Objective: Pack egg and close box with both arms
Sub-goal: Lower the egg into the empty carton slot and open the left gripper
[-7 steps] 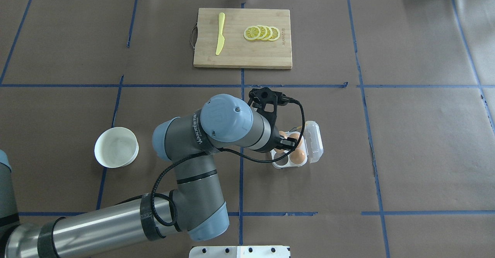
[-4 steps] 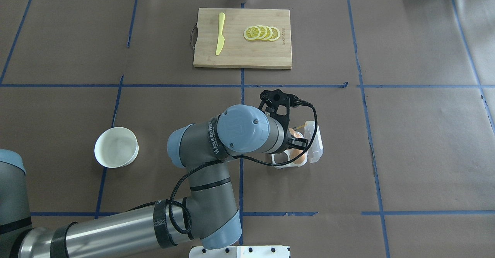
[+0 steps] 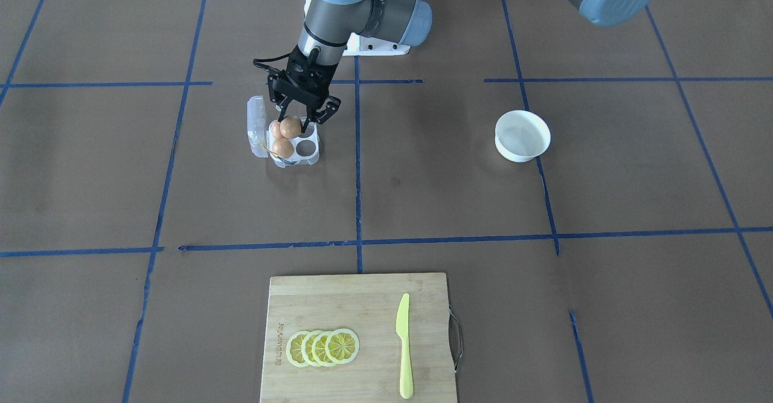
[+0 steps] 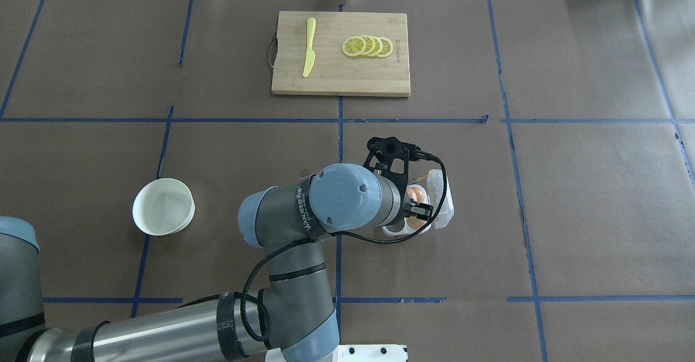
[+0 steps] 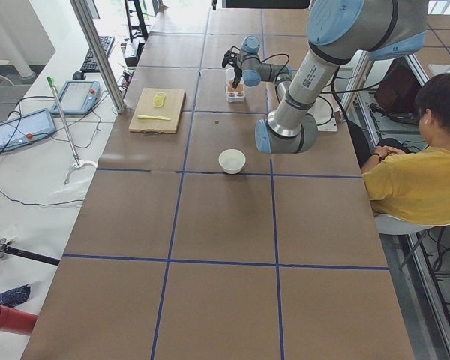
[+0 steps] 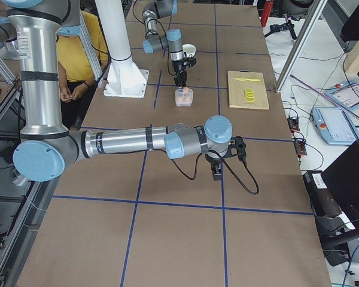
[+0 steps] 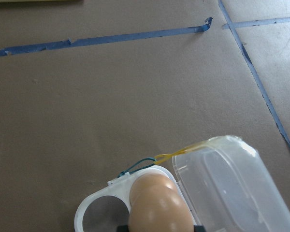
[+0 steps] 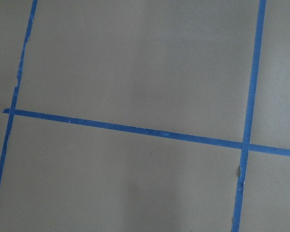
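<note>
My left gripper [image 3: 292, 122] is shut on a tan egg [image 3: 290, 127] and holds it just above the clear egg box [image 3: 309, 156]. The box's lid [image 3: 256, 126] stands open. Two more eggs [image 3: 282, 147] sit in its cups, and two cups are bare. In the left wrist view the held egg [image 7: 159, 212] hangs over the box next to the open lid [image 7: 227, 183]. In the overhead view the left gripper [image 4: 419, 209] covers part of the box [image 4: 442, 199]. My right gripper [image 6: 216, 172] shows only in the exterior right view, so I cannot tell its state.
A white bowl [image 4: 163, 206] stands to the left of the left arm. A wooden cutting board [image 4: 341, 80] at the far side carries a yellow knife [image 4: 309, 47] and lemon slices [image 4: 368, 46]. Blue tape lines cross the brown table. An operator [image 5: 412, 172] sits beside the table.
My left gripper has moved slightly right and toward the robot with the egg, staying over the box.
</note>
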Controlling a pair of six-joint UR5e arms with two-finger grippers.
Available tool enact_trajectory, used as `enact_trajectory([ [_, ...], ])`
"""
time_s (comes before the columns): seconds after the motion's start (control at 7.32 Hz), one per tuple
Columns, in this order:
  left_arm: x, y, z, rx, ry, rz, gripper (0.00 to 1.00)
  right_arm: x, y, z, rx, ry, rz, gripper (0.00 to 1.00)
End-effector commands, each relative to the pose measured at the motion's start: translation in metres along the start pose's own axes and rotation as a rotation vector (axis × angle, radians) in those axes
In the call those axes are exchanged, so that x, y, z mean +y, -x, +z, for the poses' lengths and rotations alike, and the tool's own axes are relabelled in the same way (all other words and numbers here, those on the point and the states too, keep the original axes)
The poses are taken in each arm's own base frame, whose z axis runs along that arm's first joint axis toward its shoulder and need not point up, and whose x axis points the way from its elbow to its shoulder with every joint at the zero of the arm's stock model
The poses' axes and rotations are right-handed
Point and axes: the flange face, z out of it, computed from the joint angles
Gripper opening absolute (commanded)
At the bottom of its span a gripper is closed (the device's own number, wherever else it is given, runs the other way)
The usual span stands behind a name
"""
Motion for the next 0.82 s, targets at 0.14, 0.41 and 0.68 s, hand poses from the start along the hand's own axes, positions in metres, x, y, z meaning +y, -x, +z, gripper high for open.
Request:
enact_trajectory([
  [0.14,0.0076,-0.0049,0.0032,0.003,0.010,0.004,0.00,-0.0008,0.0003,0.0002,0.000,-0.001,-0.001,1.00],
  [0.41,0.0057,-0.0031,0.0028,-0.004,-0.004,0.004,0.05,-0.0008,0.0010,-0.0002,-0.002,-0.002,-0.002,1.00],
  [0.68,0.0066,-0.0001,0.0042,-0.010,-0.006,0.005,0.14,-0.0010,0.0015,-0.0007,0.000,-0.003,-0.003,1.00],
])
